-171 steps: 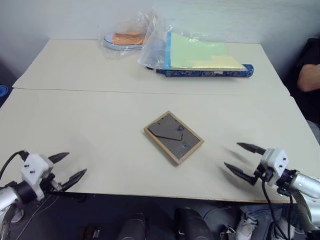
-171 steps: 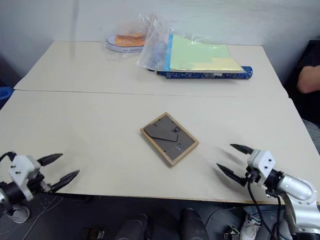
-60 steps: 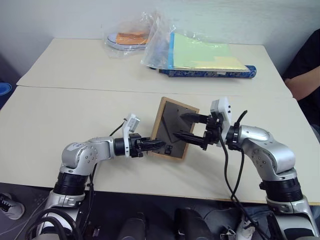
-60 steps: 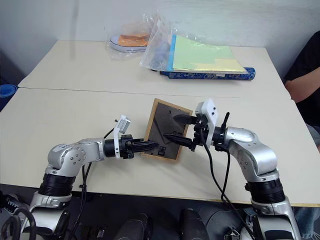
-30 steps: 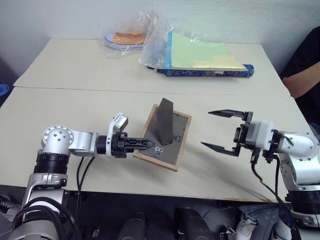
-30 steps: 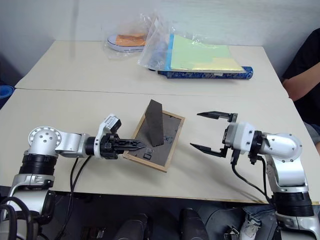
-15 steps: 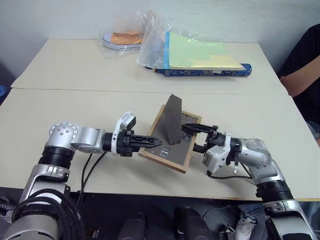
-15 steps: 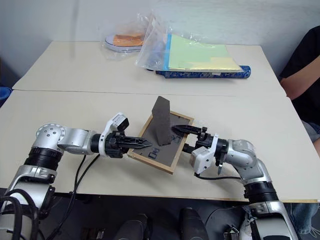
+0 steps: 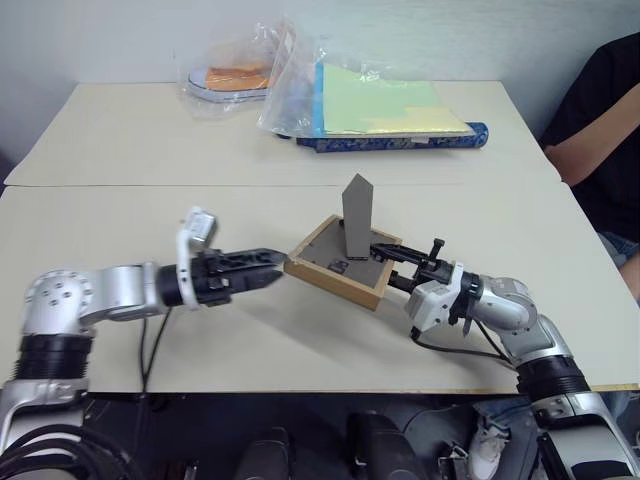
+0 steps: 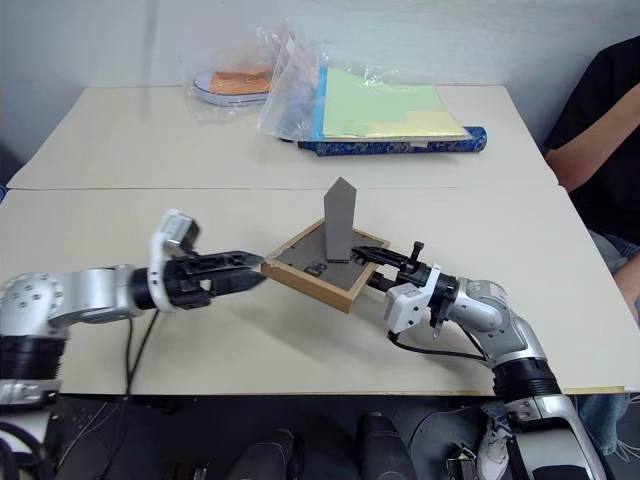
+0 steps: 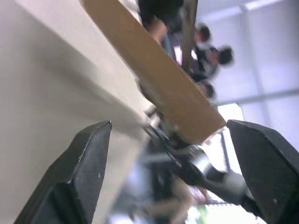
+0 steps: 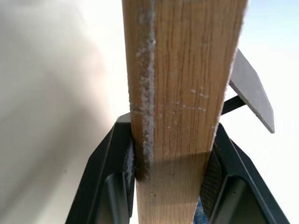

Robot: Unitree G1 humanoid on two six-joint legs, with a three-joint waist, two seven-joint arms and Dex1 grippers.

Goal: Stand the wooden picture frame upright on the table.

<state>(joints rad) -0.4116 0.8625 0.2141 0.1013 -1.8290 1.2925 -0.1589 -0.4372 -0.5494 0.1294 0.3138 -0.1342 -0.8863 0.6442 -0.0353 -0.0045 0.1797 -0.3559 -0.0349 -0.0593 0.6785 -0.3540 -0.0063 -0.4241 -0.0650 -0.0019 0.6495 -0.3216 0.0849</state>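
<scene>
**Inspector A:** As the head views present it, where does the wooden picture frame lie?

**Inspector B:** Near the middle of the counter, on the near side of the seam. It is held picture side down, dark backing up, with the fold-out stand raised roughly upright from the backing. The right end of the frame sits a little off the counter; the left end is off it too.

**Inspector A:** State of the right gripper?

**Inspector B:** Clamped on the frame's right edge. The right wrist view confirms it: a black finger presses each face of the light-wood rail, with no gap visible.

**Inspector A:** And the left gripper?

**Inspector B:** Jaws spread, holding nothing. Its tips point at the frame's left corner from just beside it, apart from the wood. In the left wrist view the two fingers stand wide, the frame's edge beyond them.

**Inspector A:** Other items noted?

**Inspector B:** At the far side, green-yellow papers in clear plastic rest over a blue patterned roll; left of these, a bagged shoe. A person's arm shows at the right edge.
</scene>
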